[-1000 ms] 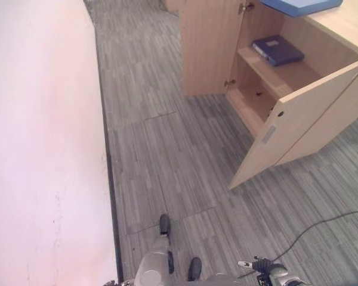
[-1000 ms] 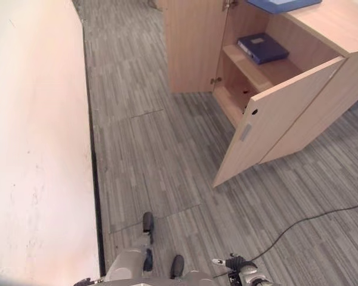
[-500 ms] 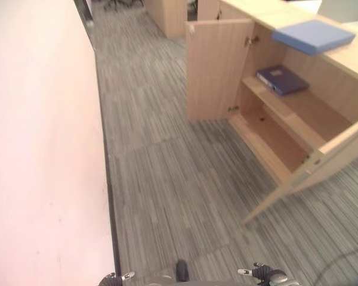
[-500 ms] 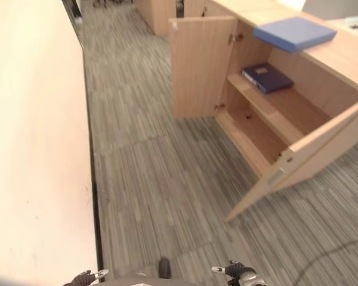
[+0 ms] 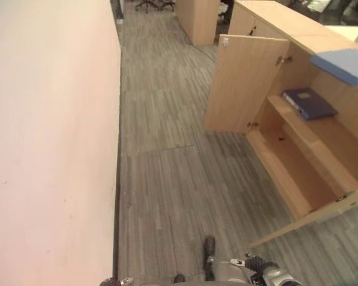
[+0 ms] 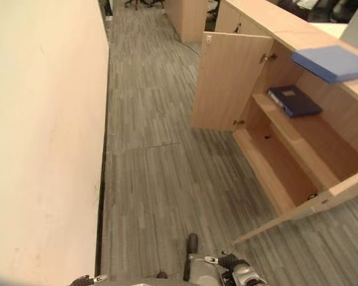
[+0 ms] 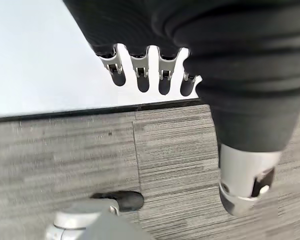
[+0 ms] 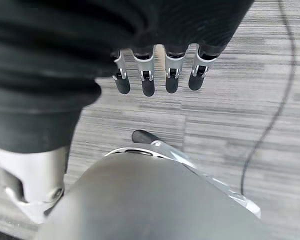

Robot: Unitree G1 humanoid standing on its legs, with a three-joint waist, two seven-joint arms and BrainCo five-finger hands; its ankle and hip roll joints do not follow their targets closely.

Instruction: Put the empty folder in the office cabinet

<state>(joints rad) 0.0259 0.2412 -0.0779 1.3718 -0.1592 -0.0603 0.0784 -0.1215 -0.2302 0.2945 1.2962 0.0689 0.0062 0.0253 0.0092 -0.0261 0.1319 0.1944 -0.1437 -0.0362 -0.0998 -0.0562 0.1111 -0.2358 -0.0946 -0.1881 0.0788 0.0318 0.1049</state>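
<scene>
Light blue folder point(image 6: 334, 62) atop cabinet point(image 6: 268, 21)

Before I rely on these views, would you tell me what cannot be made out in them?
- Light blue folder on the cabinet top: cut off by the right edge in the left eye view; whether it is empty cannot be told.
- Dark blue folder on the shelf: print too small to read.
- Near cabinet door: cut off by the right edge.
- Left hand, right hand: palms hidden by their dark covers.
</scene>
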